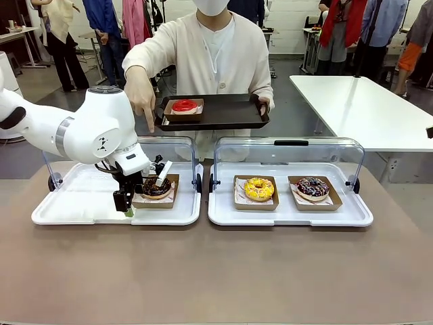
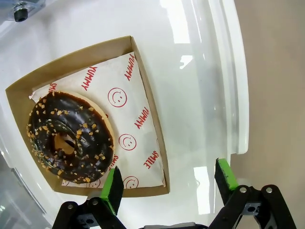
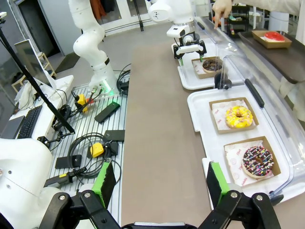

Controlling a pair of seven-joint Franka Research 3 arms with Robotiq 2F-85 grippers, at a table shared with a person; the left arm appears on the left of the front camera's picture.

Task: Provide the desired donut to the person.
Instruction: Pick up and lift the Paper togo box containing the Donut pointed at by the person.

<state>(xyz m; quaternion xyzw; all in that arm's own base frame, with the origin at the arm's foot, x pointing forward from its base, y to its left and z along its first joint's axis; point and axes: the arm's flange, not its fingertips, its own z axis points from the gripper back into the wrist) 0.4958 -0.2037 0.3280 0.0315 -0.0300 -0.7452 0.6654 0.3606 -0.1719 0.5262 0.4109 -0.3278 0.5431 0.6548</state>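
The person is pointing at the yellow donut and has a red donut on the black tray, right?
Not quite. In the front view the person's hand points down at the chocolate donut in the left case; the yellow donut lies in the other case. The red donut is on the black tray.

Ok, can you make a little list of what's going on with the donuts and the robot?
Person's hand: finger aimed down toward the chocolate nut donut
Left tool: open, hovering at the edge of that donut's box, holding nothing
Right tool: open, back from the trays
Right tray: yellow donut, sprinkle donut
Person's black tray: red donut
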